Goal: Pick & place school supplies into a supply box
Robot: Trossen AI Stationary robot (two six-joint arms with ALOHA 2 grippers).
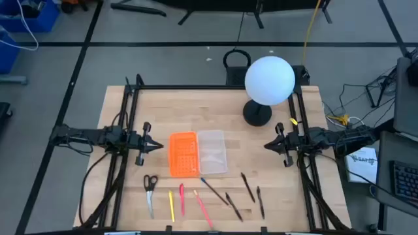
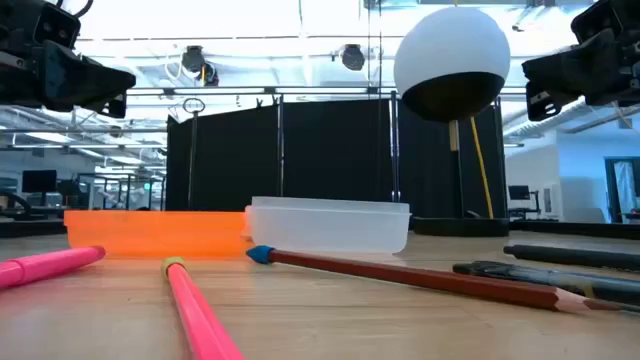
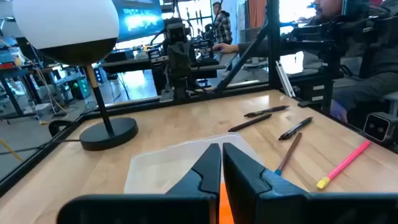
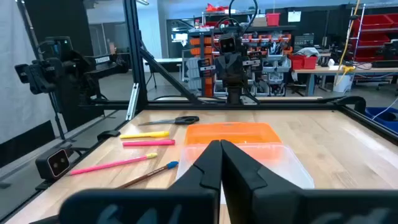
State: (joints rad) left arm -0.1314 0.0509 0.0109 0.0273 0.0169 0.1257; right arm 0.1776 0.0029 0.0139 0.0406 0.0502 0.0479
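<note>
Supply box (image 1: 212, 152) touches an orange panel (image 1: 183, 155), lamp (image 1: 268, 81) behind; both tools (image 1: 159, 145) (image 1: 267, 145) clenched empty.

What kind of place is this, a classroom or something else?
Probably a robotics lab or workshop: a framed wooden table carrying two robot arms, shelves with red bins behind, and cables across the floor.

**What we cannot make out**

In the left wrist view, the left pincer (image 3: 221, 163) covers part of the supply box (image 3: 163, 163) just beyond its tips. In the low view we lose the pink pens (image 2: 195, 310) at the picture's edge. From above, the dark pens (image 1: 247, 187) are too small to tell apart.
</note>
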